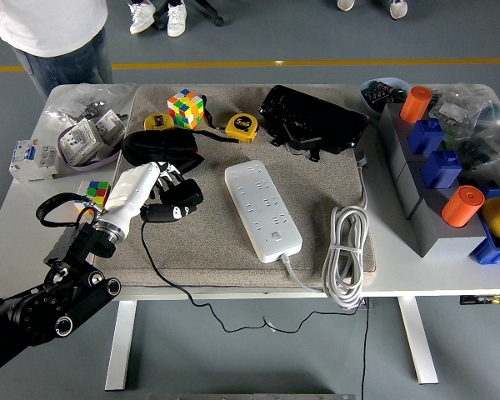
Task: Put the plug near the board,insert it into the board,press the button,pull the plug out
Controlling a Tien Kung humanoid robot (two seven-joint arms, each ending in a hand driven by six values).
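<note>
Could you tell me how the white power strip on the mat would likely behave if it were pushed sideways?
The power strip looks long, flat and rigid, so it would probably slide or pivot rather than tip. The felt-like mat under it may add drag. Its thick white cord, coiled at the near end, would likely tug that end and turn the strip.

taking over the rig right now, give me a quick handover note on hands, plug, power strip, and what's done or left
Left hand: shut on the black plug, held over the grey mat, left of the white power strip.
Right hand: not in view.
Power strip: lies diagonally mid-mat, nothing plugged in, with its own white cable coiled to the right.
The plug's black cord trails off the table's front edge.
Person stands at the far left, hands off the table.
Done: the plug is out of the strip, apart from it.
Left: can't tell from this view whether insertion and the button press already happened.
</note>
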